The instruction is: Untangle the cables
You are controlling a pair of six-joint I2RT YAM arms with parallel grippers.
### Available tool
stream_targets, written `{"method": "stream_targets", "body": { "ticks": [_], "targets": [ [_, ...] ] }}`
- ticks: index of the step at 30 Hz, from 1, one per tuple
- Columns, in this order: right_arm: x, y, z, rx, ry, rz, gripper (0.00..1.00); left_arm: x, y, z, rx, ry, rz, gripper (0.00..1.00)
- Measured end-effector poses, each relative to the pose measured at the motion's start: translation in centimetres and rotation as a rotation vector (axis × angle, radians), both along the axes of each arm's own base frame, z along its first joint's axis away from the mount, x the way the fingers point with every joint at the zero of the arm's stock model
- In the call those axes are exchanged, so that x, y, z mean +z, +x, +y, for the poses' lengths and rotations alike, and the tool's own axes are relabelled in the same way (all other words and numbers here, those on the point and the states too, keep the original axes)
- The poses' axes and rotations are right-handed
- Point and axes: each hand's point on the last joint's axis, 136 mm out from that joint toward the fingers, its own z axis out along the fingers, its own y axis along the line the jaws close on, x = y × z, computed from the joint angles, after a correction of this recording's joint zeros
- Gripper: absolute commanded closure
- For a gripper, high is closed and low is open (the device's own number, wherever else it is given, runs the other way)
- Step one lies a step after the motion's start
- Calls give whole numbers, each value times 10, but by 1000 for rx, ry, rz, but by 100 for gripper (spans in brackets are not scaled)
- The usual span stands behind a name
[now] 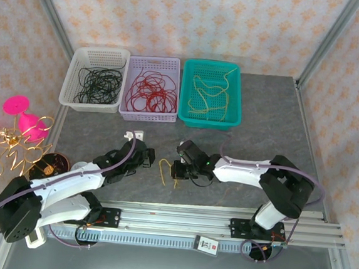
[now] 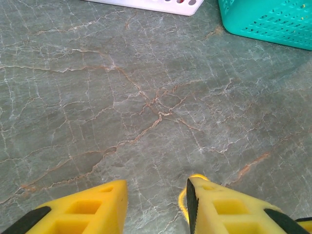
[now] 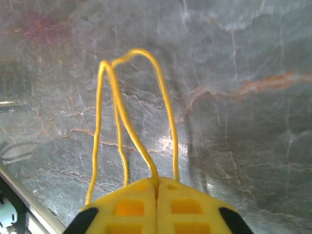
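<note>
A yellow cable (image 1: 163, 171) lies in a narrow loop on the grey table, between my two grippers. In the right wrist view the yellow cable (image 3: 146, 63) runs away in long strands, and my right gripper (image 3: 157, 183) is shut on one strand. From above, the right gripper (image 1: 177, 171) sits just right of the loop. My left gripper (image 2: 157, 195) stands open low over the table. A bend of the yellow cable (image 2: 182, 204) lies on the table below its right finger, not pinched. The left gripper (image 1: 147, 157) is just left of the loop.
Three baskets stand along the back: a white basket (image 1: 79, 55) with black wires, a lilac basket (image 1: 135, 60) with red cables, and a teal basket (image 1: 234, 101) with yellow cables. A golden curly ornament (image 1: 8, 148) with pink pieces stands at the left edge.
</note>
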Motion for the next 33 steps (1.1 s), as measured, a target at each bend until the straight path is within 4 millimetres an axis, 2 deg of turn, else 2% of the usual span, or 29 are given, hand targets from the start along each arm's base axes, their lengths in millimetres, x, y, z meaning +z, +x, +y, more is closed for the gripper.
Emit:
{"method": "stream_targets", "body": {
  "ticks": [4,10,14,20,23,33],
  "targets": [
    [33,10,-1,4,8,-75,100,8,-1,-3,-19,-23,-19,59],
    [92,39,-16,-34,79,-209,100,38,0,-14,-89,-114,-92,46],
    [125,53,-30,-32,124,-316,100,57,4,-25,-127,-241,-110,47],
    [165,49,-26,37,239,-432,100,85,5,-46,-200,-486,-152,52],
    [172,46,-24,58,275,-450,100,85,1,-55,-239,-546,-133,56],
    [170,44,-21,80,304,-445,100,91,-7,-70,-319,-621,-112,56]
  ]
}}
